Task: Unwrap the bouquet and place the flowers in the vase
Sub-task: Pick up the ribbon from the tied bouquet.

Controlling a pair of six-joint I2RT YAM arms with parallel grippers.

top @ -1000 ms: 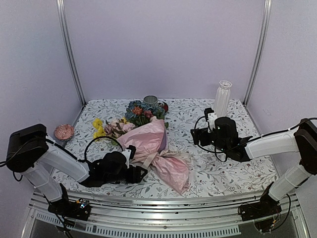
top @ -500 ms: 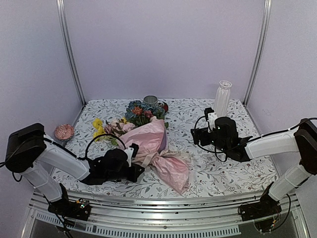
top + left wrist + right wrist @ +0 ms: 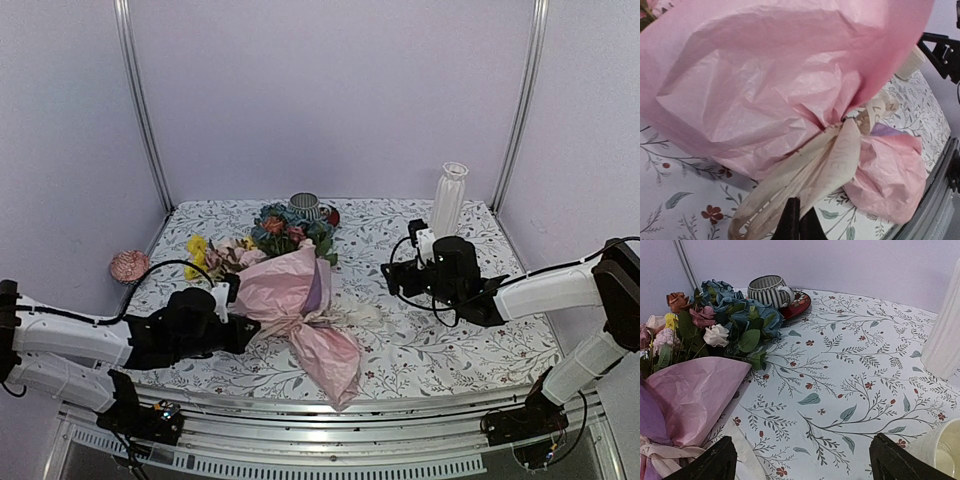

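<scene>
The bouquet lies on the flowered cloth, its pink tissue paper cinched by a beige ribbon. Its flowers point toward the back wall; blue, mauve and cream blooms show in the right wrist view. My left gripper is shut on a loop of the ribbon, which runs taut from the knot to the jaws. In the top view that gripper sits just left of the wrap. The white ribbed vase stands at the back right. My right gripper hovers open over bare cloth, right of the bouquet.
A striped grey cup on a red saucer stands behind the flowers. A cream mug sits close to my right finger, with the vase just beyond it. A pink patterned bowl sits at the left edge.
My left gripper shut on the ribbon and drew back to the left. The bouquet shifted left with it and its tail swung toward the front edge. The right arm held still.
</scene>
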